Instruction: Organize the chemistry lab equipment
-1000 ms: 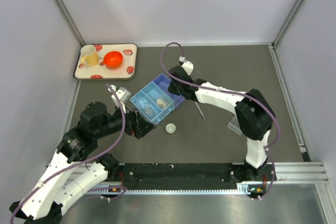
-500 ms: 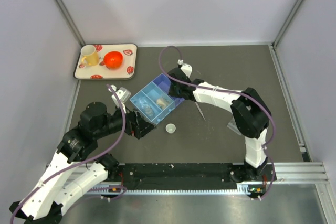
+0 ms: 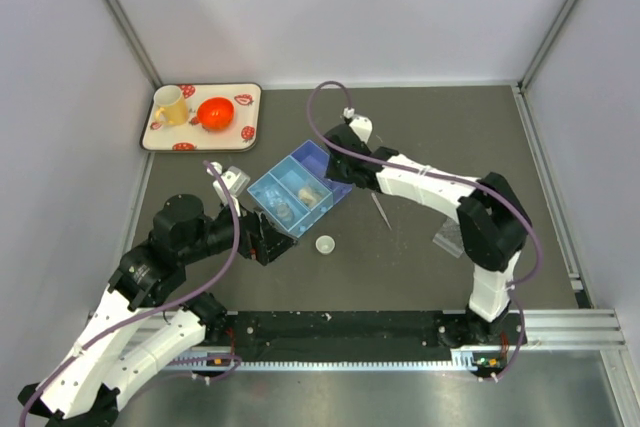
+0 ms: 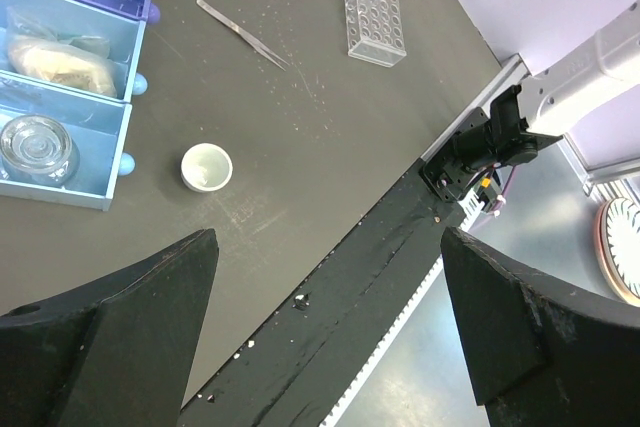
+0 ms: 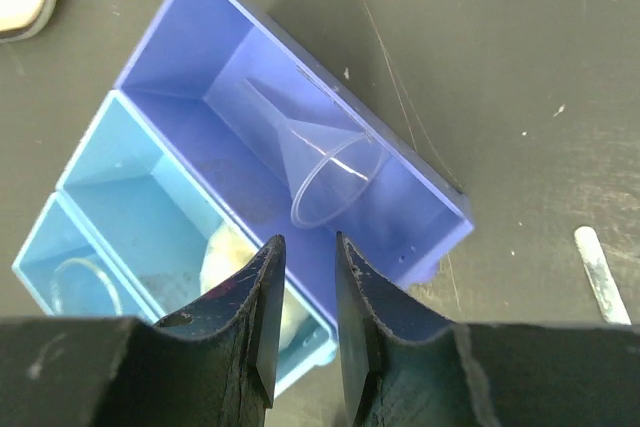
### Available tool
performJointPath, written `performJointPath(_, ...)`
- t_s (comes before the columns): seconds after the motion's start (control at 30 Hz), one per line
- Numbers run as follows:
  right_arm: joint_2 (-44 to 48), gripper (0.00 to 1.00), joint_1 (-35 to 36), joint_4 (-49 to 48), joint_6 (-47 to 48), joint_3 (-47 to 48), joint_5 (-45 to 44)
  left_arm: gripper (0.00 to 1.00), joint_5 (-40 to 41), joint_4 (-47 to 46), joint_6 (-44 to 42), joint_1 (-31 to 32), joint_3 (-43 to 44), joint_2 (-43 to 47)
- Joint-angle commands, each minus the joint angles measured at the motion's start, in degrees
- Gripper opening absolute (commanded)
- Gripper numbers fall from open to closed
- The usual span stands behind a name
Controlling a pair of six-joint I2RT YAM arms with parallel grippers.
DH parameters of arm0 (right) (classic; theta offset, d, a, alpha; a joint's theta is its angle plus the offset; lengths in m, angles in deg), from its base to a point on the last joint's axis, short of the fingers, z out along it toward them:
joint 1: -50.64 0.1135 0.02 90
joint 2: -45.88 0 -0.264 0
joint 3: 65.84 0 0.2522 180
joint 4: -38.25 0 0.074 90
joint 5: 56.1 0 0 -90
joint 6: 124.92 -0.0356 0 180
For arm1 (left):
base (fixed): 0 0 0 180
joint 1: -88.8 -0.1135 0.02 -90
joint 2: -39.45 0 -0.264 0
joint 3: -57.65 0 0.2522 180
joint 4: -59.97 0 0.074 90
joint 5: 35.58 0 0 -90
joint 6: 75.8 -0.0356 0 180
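One funnel point(image 5: 325, 172) lies in purple compt point(image 5: 190, 82) just beyond right pincer point(image 5: 305, 252), jaws barely apart, holding nothing.

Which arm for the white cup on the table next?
Probably left: the left gripper, open, is beside the white cup; the right gripper hangs farther off, over the funnel in the purple compartment.
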Motion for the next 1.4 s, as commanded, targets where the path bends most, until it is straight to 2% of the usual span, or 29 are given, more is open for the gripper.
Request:
performJointPath(0.0,10.11,0.27,1.56,2.11,2.92,-2.32,-4.36,0.98,-0.21,-0.58,-0.18,0.02,1.36,-0.34)
performJointPath(0.27,22.58,0.34,2.98,6.77,12.93,-12.32,-7.1,0.98,2.51,0.73,-1.94,0.02,0.56,-1.04)
performJointPath(0.4,25.32,0.4,2.8,8.08,18.64,-17.97,-7.53,0.98,7.06,0.83,-2.29,0.02,-0.23,-1.48)
performJointPath(0.53,21.64,0.41,2.19,12.57,23.39,-18.41,-7.62,0.98,12.26,0.74,-1.06,0.02,-1.02,-1.83)
performJointPath(0.63,18.48,0.41,2.27,12.49,24.89,-18.15,-6.92,0.98,13.76,-0.14,0.08,0.02,-1.81,-2.09)
performJointPath(0.83,13.73,0.41,1.14,11.44,28.23,-16.22,-5.17,0.98,12.89,-0.75,0.35,0.02,-1.9,-3.5)
performJointPath(1.07,12.59,0.41,-5.1,6.43,29.81,-18.15,5.63,0.98,13.33,-0.84,-0.62,0.02,-1.55,-3.5)
performJointPath(1.37,7.57,0.41,-6.87,6.24,31.13,-16.04,9.6,0.98,12.8,-2.07,-1.32,0.02,-0.84,-6.57)
